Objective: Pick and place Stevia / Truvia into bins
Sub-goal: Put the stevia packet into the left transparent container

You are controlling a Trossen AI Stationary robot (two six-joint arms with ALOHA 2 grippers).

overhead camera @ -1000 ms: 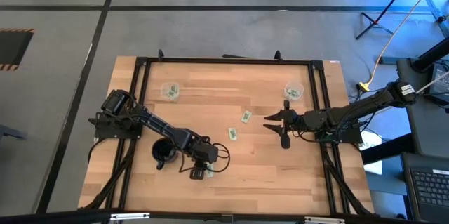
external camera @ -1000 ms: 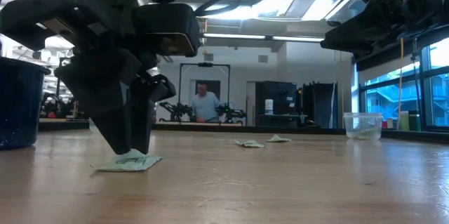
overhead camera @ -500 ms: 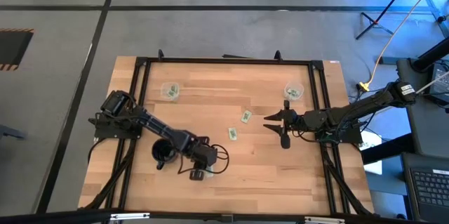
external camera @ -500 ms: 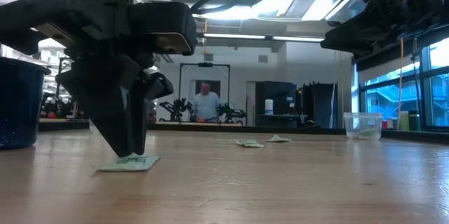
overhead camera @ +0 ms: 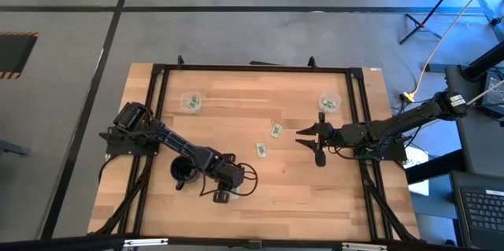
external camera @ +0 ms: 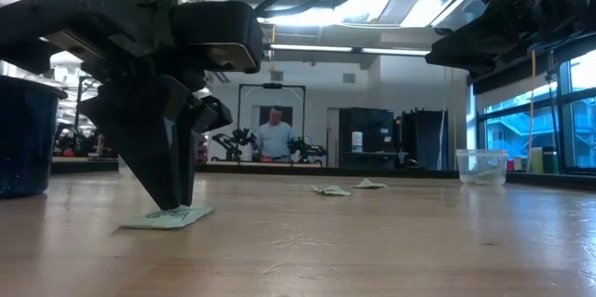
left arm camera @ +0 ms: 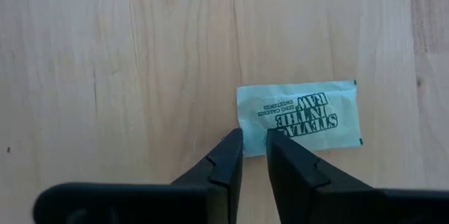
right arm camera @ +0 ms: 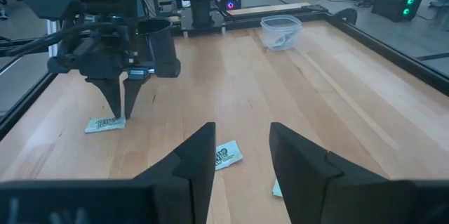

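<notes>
A pale green Stevia sachet (left arm camera: 302, 112) lies flat on the wood close to the table's near edge (external camera: 168, 216). My left gripper (left arm camera: 254, 143) stands on it from above, fingers nearly together (overhead camera: 224, 197). Two more sachets (overhead camera: 276, 131) (overhead camera: 260, 149) lie flat mid-table. One clear cup (overhead camera: 191, 102) sits far left and another (overhead camera: 329, 103) far right, both with sachets inside. My right gripper (overhead camera: 311, 144) hangs open above the table's right side, touching nothing (right arm camera: 242, 147). My left gripper comes straight down on the sachet's long edge near one corner (left arm camera: 256, 129), and that edge sits in the narrow gap between the two fingertips (external camera: 175, 206). The fingers cross the edge. The rest of the sachet lies flat on the table.
A black mug (overhead camera: 183, 171) stands just left of my left gripper (external camera: 23, 139). A black frame rail (overhead camera: 252, 68) borders the table. Bare wood stretches between the arms and along the near edge. A person stands in the room far behind the table.
My left gripper has lowered slightly over the sachet, and the sachet has stayed in place, flat on the wood. My right arm has kept still.
</notes>
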